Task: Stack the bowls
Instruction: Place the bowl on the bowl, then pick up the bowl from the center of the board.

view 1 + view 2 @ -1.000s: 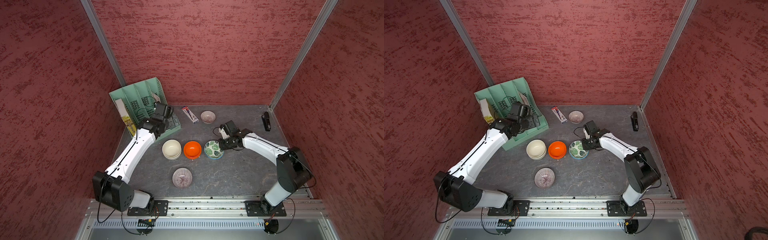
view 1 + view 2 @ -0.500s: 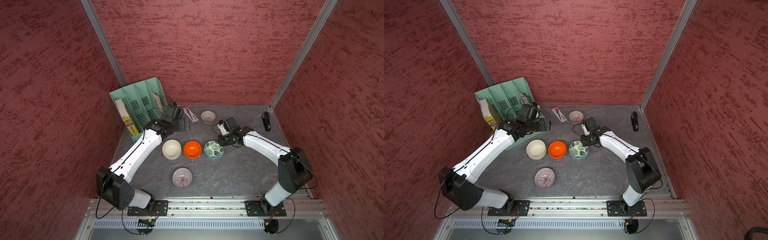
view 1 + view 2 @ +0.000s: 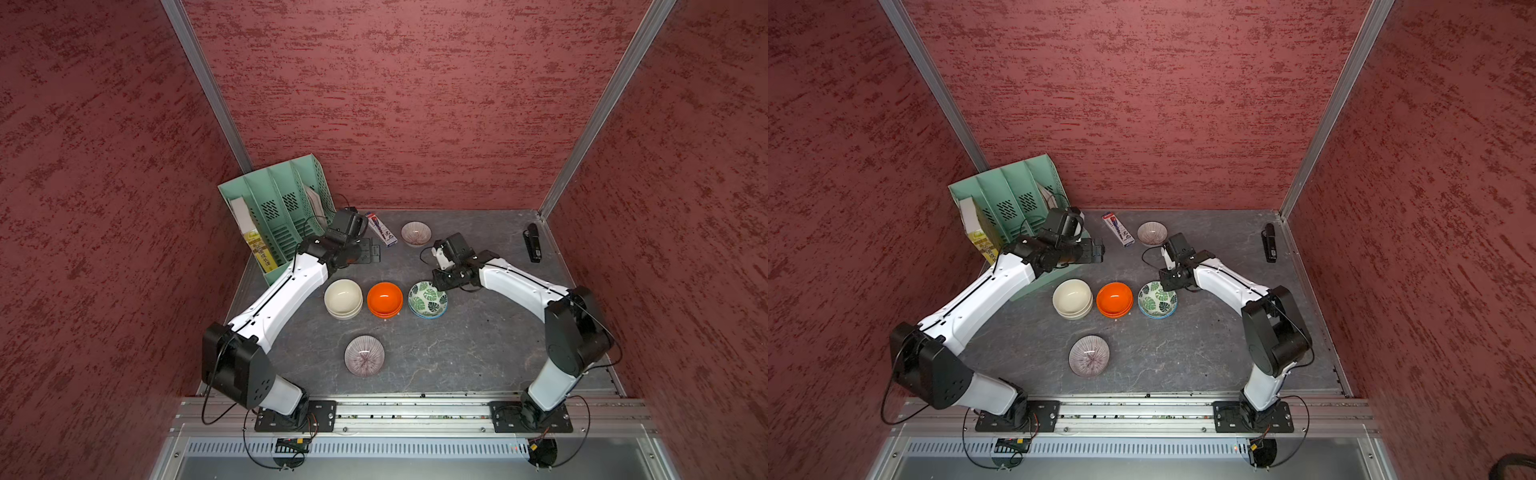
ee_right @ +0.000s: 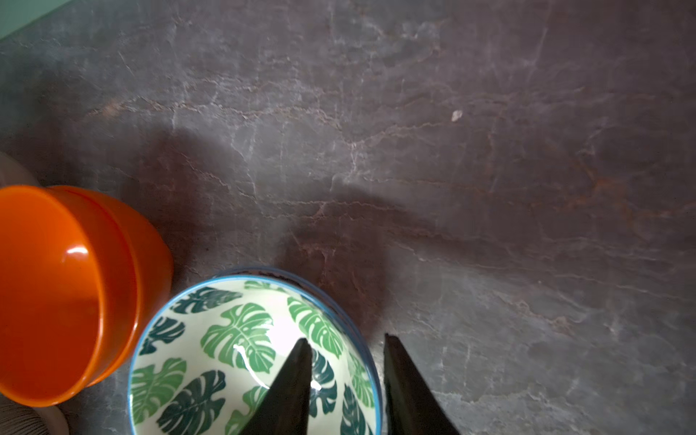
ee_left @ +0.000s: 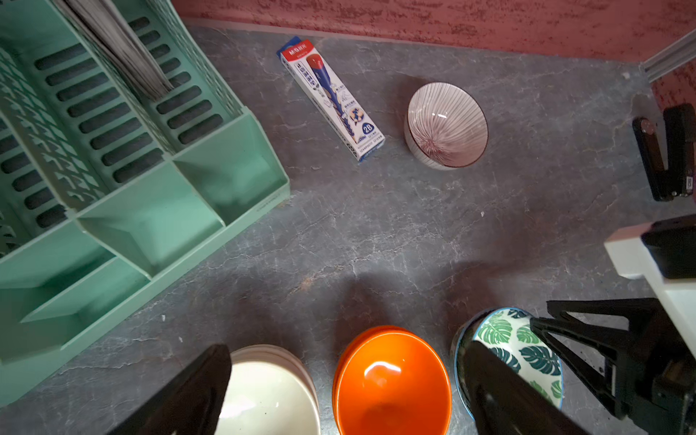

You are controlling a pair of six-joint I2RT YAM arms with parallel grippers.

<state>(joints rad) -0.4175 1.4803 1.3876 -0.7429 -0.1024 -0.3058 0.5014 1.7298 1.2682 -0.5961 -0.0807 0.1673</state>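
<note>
Straddling the rim of the leaf-print bowl stack (image 4: 233, 339), the right fingers (image 4: 290, 388) sit one inside and one outside, parted, not pinching it. The left fingers (image 5: 188, 388) are spread wide with nothing in them, hovering off the corner of the green file organizer (image 3: 282, 208).

The orange stack (image 3: 384, 298) is just beside the leaf stack, and the cream stack (image 3: 343, 297) is next in the same row. One purple-lined bowl (image 3: 364, 355) sits alone toward the front rail. The other lined bowl (image 3: 415, 232) is at the back wall. A pen box (image 3: 382, 228) lies just beside it, between it and the left fingers. A black stapler (image 3: 532, 243) sits well apart at the right edge.

The tabletop (image 3: 478, 353) is grey and stone-look; the walls are red and textured.

Since a second ago the left arm has swung off the organizer toward the pen box. The bowls are unmoved.
</note>
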